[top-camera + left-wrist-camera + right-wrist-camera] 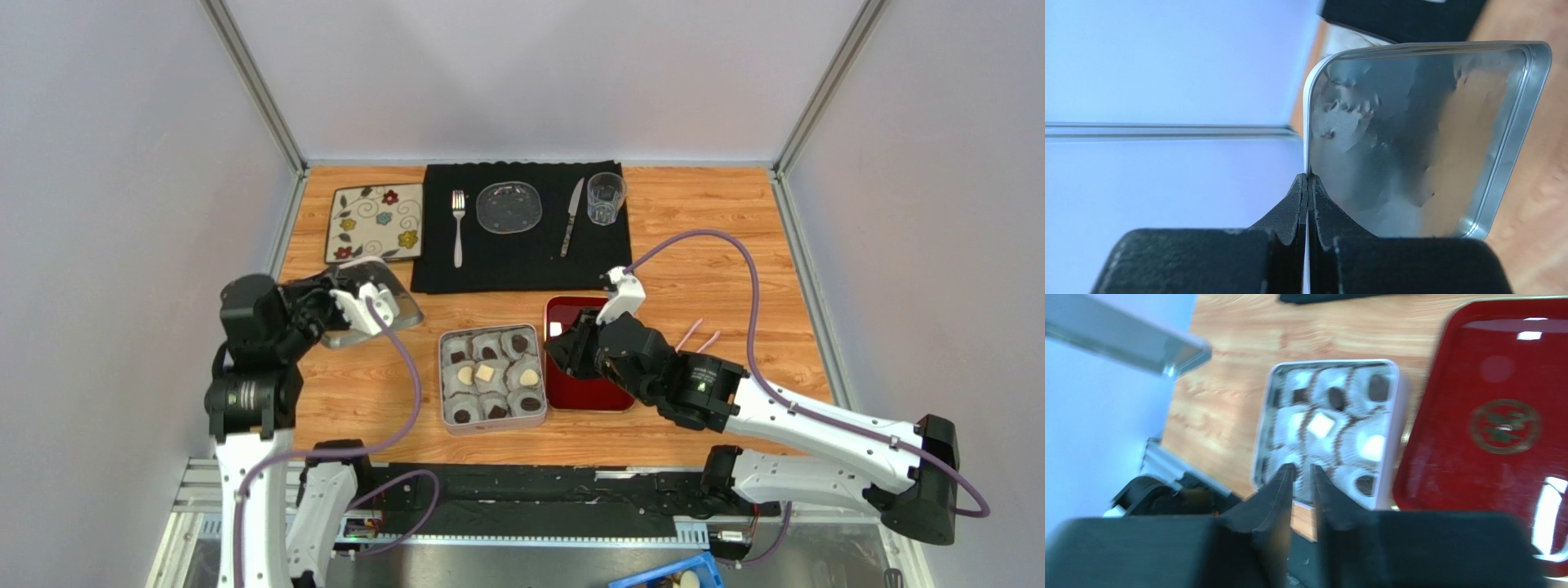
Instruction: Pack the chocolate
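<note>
An open silver tin (541, 374) sits at the table's middle front, filled with white paper cups that hold the chocolate: dark pieces (460, 357) and cream pieces (485, 374). In the right wrist view the tin (1400, 416) shows a cream square (1322, 424) and a dark round piece (1336, 398). My left gripper (363, 306) is shut on the edge of the silver tin lid (1425, 135), held tilted above the table left of the tin. My right gripper (567, 347) hovers over the red tray (589, 390), just right of the tin, jaws a narrow gap apart and empty.
A black placemat (521, 263) at the back holds a fork (458, 227), a glass plate (508, 206), a knife (572, 216) and a drinking glass (605, 196). A flower-patterned tile (375, 222) lies to its left. Grey walls close in both sides.
</note>
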Controlling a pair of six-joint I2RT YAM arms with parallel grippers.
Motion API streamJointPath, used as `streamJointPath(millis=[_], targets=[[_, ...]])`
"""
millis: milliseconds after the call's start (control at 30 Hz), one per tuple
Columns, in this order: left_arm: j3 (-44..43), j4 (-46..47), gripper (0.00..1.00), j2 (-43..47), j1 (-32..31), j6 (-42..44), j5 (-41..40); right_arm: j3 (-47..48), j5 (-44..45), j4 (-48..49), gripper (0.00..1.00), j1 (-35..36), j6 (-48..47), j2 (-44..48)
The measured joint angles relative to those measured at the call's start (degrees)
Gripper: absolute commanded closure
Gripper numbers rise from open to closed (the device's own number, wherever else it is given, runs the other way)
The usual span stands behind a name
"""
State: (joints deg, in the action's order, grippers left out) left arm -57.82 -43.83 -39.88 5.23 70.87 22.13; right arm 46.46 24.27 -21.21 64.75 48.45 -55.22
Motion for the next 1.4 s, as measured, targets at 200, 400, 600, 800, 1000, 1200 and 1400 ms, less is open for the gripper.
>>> streamJointPath(millis=[200, 400, 600, 800, 1000, 1200, 1400], targets=[[7.78, 14.60, 1.00, 11.91, 0.00, -1.18, 1.88, 2.36, -8.74, 4.28, 0.40, -0.26, 6.99, -2.27], [15.93, 30.05, 1.00, 20.13, -0.02, -1.01, 5.42, 2.32, -21.86, 15.54, 0.36, -4.35, 20.13, -5.27], [16.55, 42.66, 1.00, 22.99, 0.00, 3.19, 8.92, 3.41, -31.69, 31.45, 0.35, -6.58, 34.69, -14.86], [16.65, 47.98, 1.00, 25.59, 0.00, 9.99, 13.44, 11.45, -38.05, 42.56, 0.30, -6.73, 45.09, -26.71], [16.83, 49.48, 1.00, 26.99, 0.00, 14.21, 16.00, 14.78, -39.19, 54.62, 0.28, -7.39, 52.68, -31.32], [16.85, 49.46, 1.00, 26.99, 0.00, 15.58, 16.98, 16.31, -39.17, 60.92, 0.28, -8.00, 56.78, -33.79], [17.70, 50.07, 1.00, 26.99, 0.00, 16.76, 17.97, 20.20, -39.19, 65.09, 0.30, -8.07, 59.93, -39.12]])
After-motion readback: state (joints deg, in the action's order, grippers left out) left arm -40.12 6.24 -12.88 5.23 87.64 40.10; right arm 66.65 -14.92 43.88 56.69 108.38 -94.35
